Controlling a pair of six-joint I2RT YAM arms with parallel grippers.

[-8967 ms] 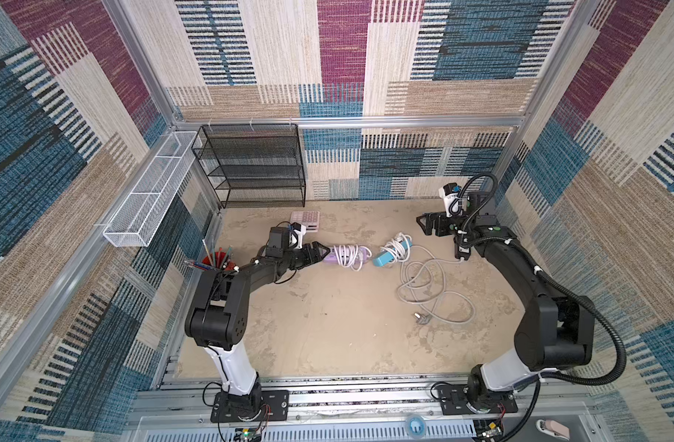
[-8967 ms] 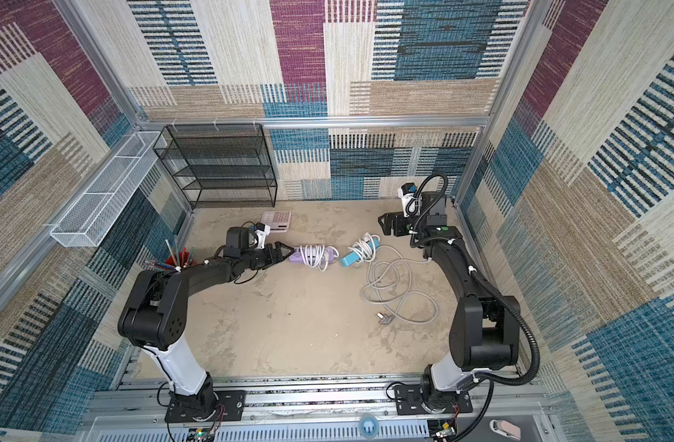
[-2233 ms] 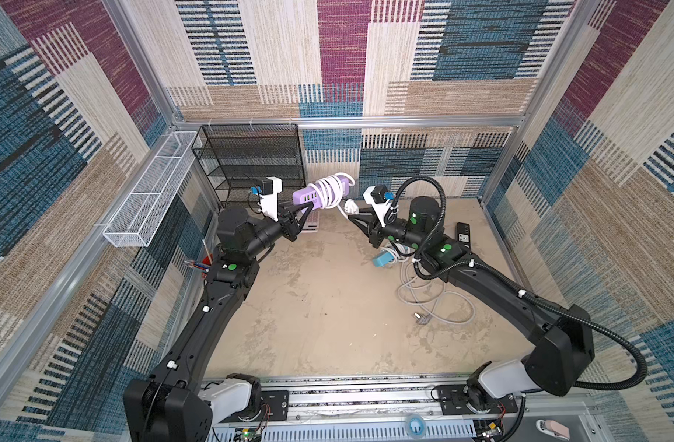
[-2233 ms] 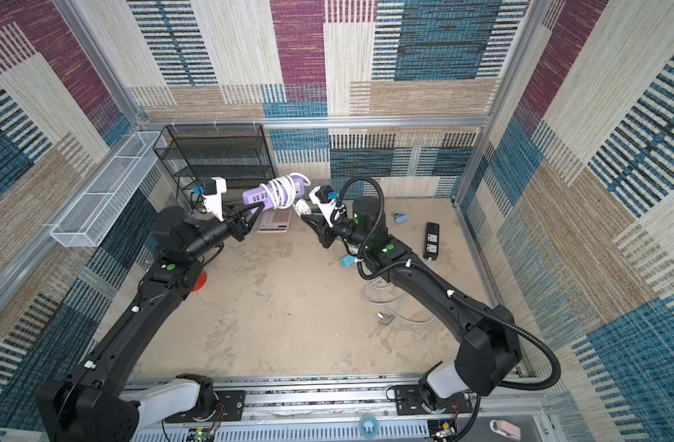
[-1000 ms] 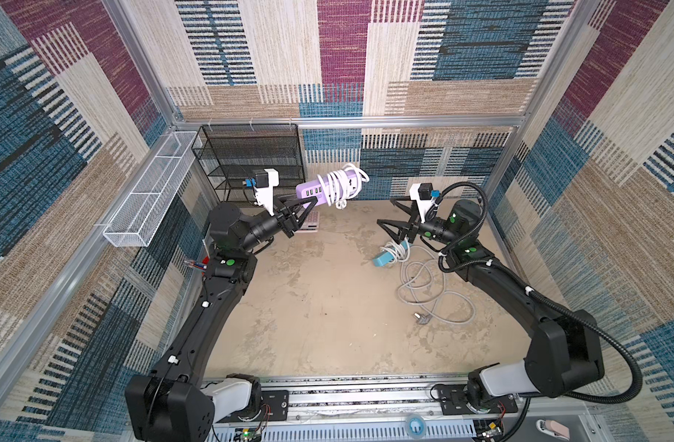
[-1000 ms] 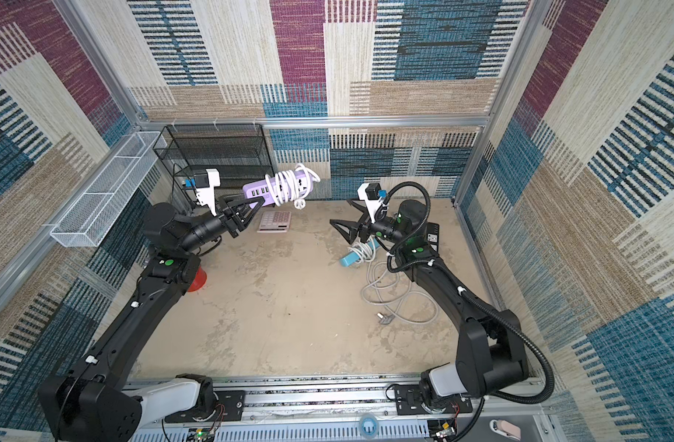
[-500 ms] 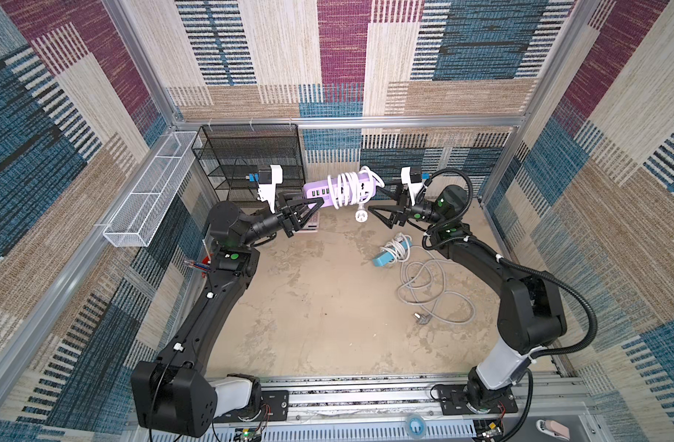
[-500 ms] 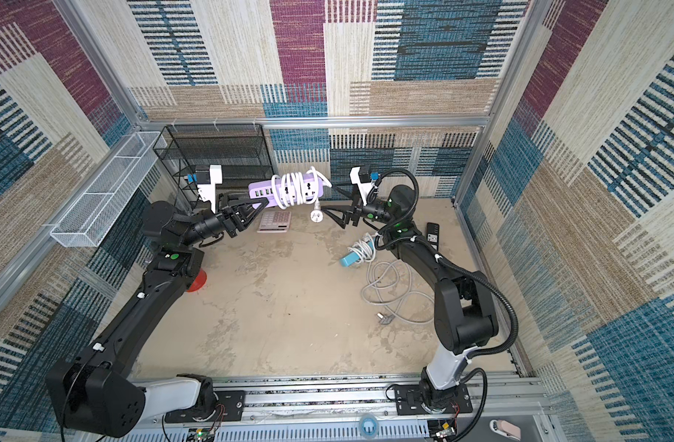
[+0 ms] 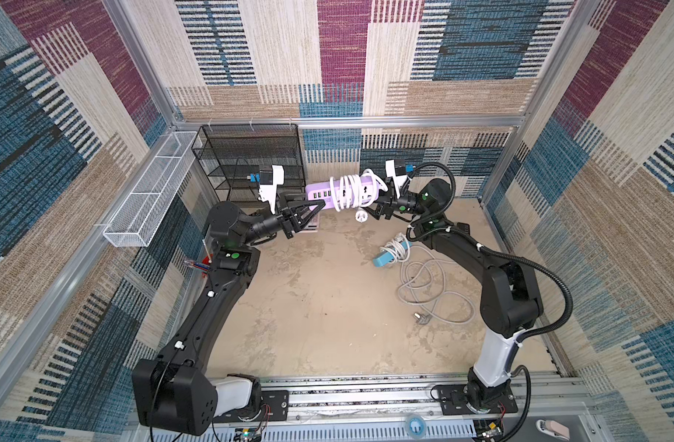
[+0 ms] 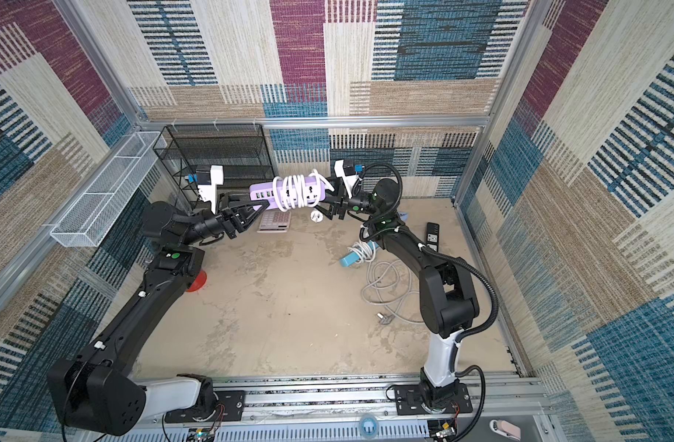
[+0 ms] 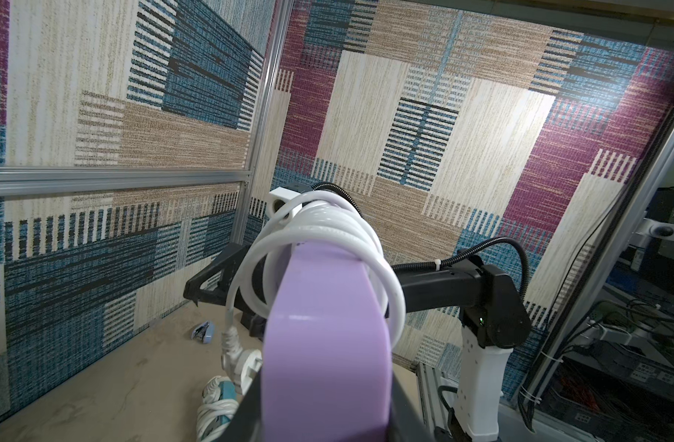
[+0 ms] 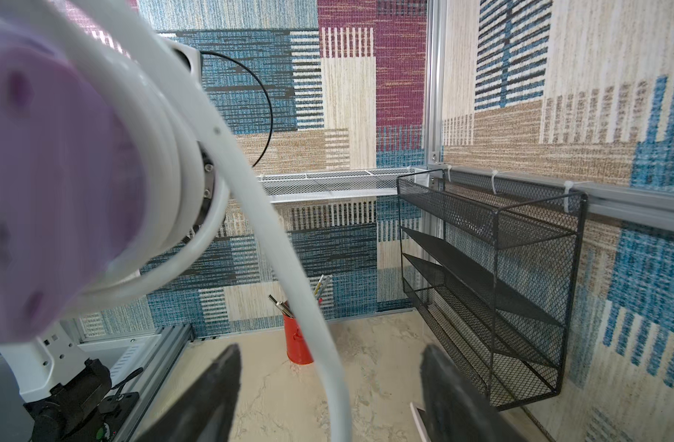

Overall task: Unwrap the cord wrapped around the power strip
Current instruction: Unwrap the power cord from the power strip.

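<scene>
Left gripper (image 9: 318,204) clamps the smooth lilac power strip (image 9: 320,192), with glossy white cord (image 9: 346,191) coiled round it. Right gripper (image 9: 380,204) gapes astride one strand. Beyond it, a red tin (image 12: 297,344) holds pens (image 12: 322,285).

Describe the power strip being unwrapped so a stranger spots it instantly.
Start at the black wire shelf against the back wall. Beside it, held aloft by the left gripper, is the purple power strip, white cord coiled round its middle. The other wrapped one, a blue power strip, lies on the floor.

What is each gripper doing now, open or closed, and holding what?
Left gripper: closed on the purple power strip's end.
Right gripper: open, jaws on either side of the white cord, not gripping it.
</scene>
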